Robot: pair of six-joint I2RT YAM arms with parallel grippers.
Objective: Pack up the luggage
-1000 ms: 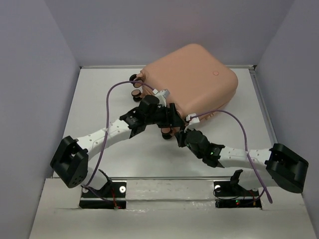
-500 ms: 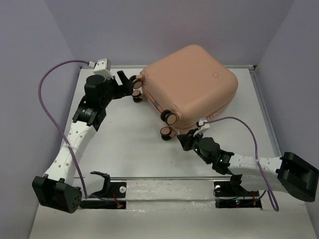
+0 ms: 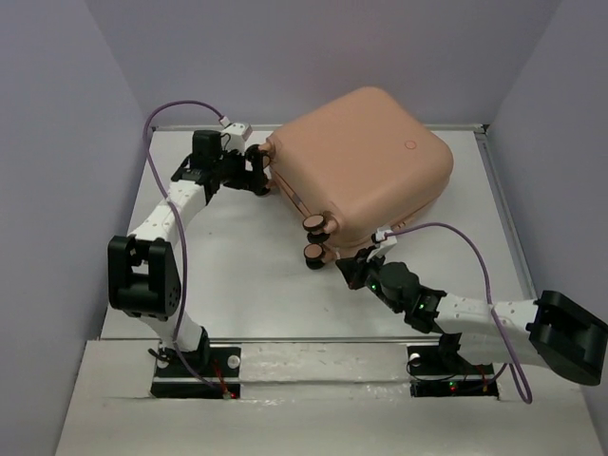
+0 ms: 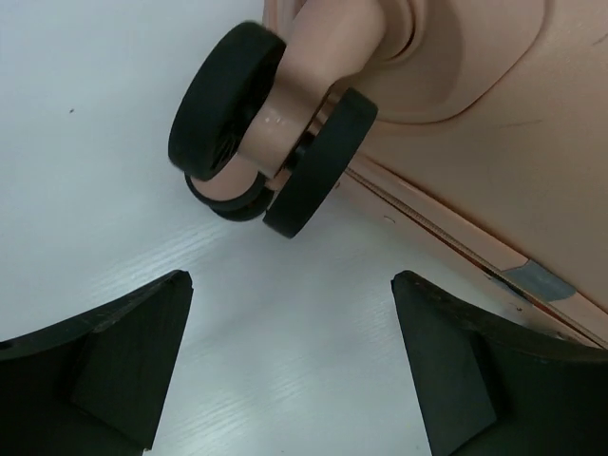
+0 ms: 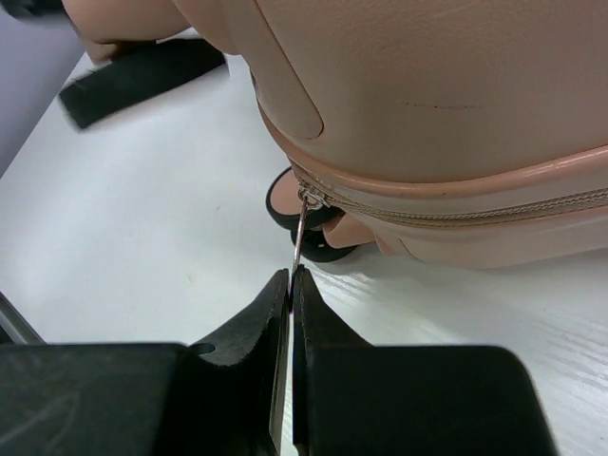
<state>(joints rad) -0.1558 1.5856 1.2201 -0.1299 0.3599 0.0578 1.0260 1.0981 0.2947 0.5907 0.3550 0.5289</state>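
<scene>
The peach-pink luggage (image 3: 366, 157) lies closed on the table, its black-and-peach wheels facing left. My left gripper (image 3: 255, 171) is open and empty at the far-left wheels; in the left wrist view a wheel pair (image 4: 271, 142) sits just beyond the gripper (image 4: 290, 285), against the shell (image 4: 513, 123). My right gripper (image 3: 350, 269) is at the near-left corner, shut on the thin metal zipper pull (image 5: 299, 233) that hangs from the zipper line (image 5: 456, 214) of the luggage (image 5: 427, 85); its tips (image 5: 290, 277) pinch the pull's lower end.
The white table (image 3: 247, 285) is walled by grey panels left, right and behind. Two near wheels (image 3: 315, 237) stick out beside my right gripper. Purple cables loop over both arms. The arm bases sit on the near ledge (image 3: 323, 366).
My left arm swung from the near side out to the far left, then in against the far-left wheels. The luggage shifted slightly. My right gripper stayed at the near-left corner.
</scene>
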